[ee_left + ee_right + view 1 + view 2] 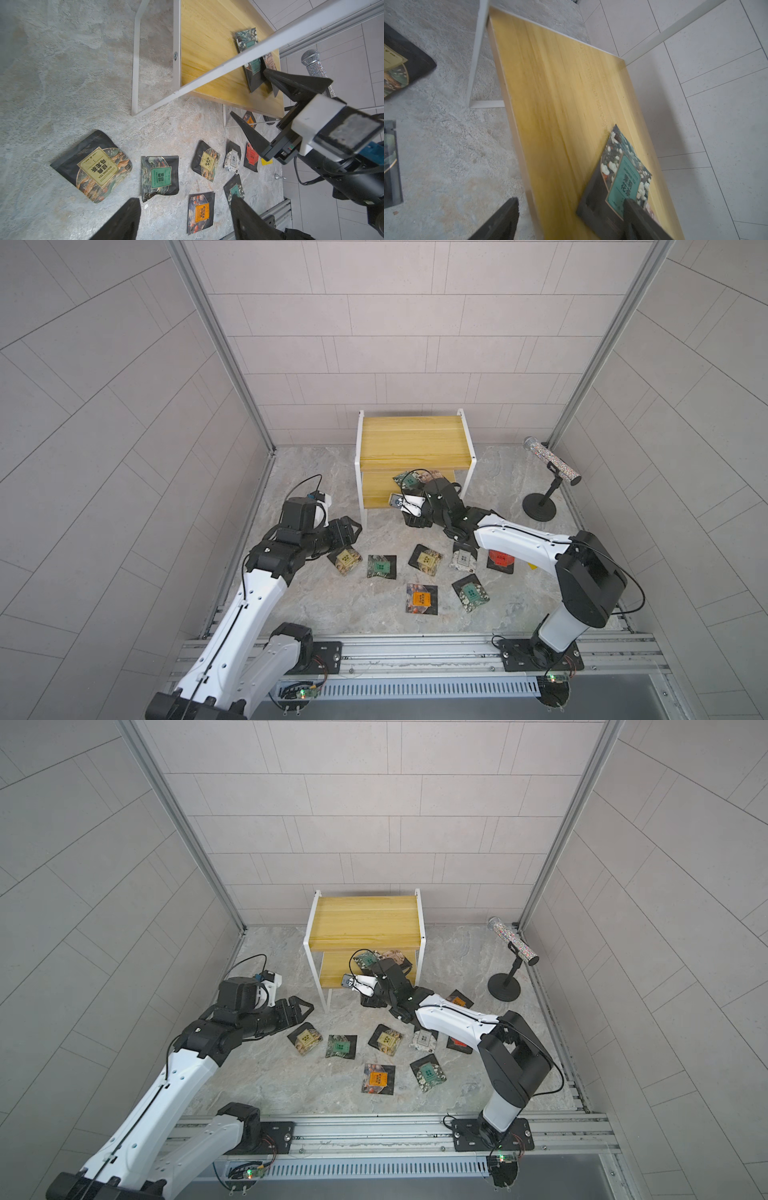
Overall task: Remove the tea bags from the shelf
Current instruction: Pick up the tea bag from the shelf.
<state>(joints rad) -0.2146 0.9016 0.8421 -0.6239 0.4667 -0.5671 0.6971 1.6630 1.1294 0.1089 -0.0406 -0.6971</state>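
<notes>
Grey marbled counter (324,605), tiled walls behind. Shelf (411,439) stands at back ctr. Two tea bags (246,40) lie on its lower board, right half. Right fingers (639,216) reach into the lower tier, spread wide, nothing gripped. One finger is over the teal-label bag (623,178), the other off the board's front edge above the counter. Contact w/ bag: can't tell. Left fingers (124,220) also wide apart and empty, above the counter near the shelf's front left leg. Eight counter bags (381,566) lie scattered in front of the shelf. Glitter tube on black stand (550,462) sits far right.
</notes>
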